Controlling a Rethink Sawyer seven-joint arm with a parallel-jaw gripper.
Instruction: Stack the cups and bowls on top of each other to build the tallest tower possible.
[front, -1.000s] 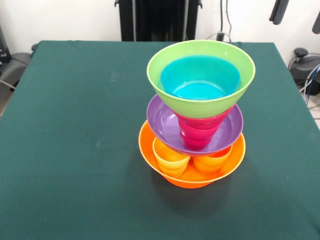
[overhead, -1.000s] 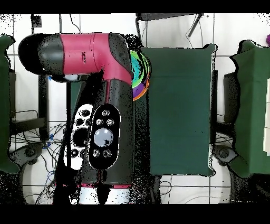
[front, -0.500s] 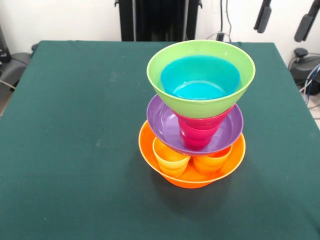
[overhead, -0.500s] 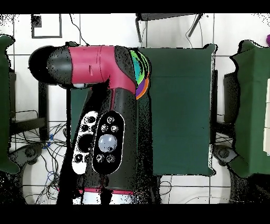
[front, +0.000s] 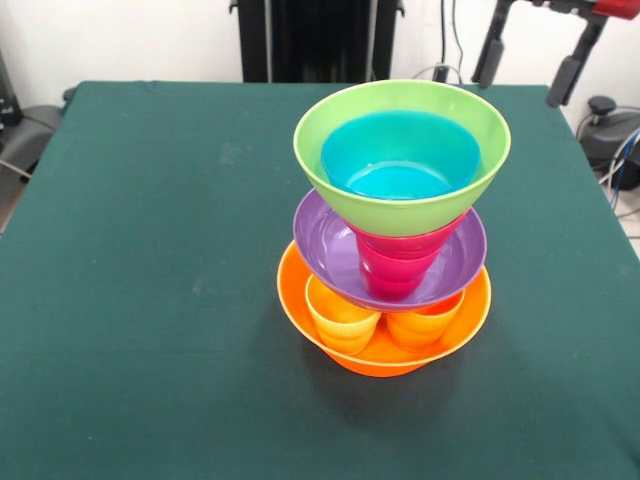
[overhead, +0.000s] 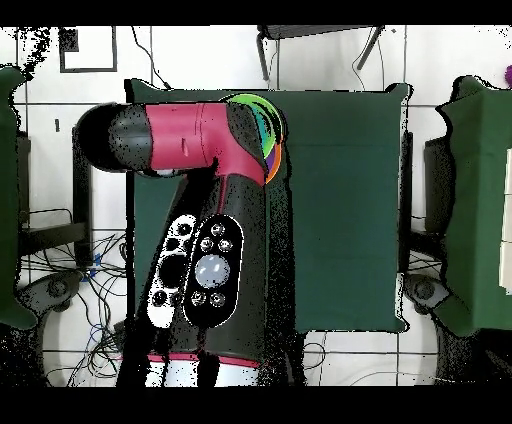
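Observation:
The tower stands right of the table's middle. Its base is the big orange bowl (front: 384, 345), holding a yellow cup (front: 342, 315) and an orange cup (front: 425, 322). On these rests the purple bowl (front: 328, 245) with a red cup (front: 395, 268) in it. The lime green bowl (front: 400, 205) is higher up, with the light blue bowl (front: 400, 158) nested inside. My gripper (front: 522, 90) hangs open and empty above the table's far right corner, apart from the tower. From overhead, the arm (overhead: 200, 150) hides the tower except for a coloured sliver (overhead: 270, 135).
The dark green table (front: 150, 250) stretches wide to the left of the tower. Chair parts and cables show past its far corners. In the overhead view, other green tables (overhead: 480, 200) stand to the sides.
The gripper has come down and to the left from the top right corner of the front view. Overhead, the arm has swung further over the table. The tower has not moved.

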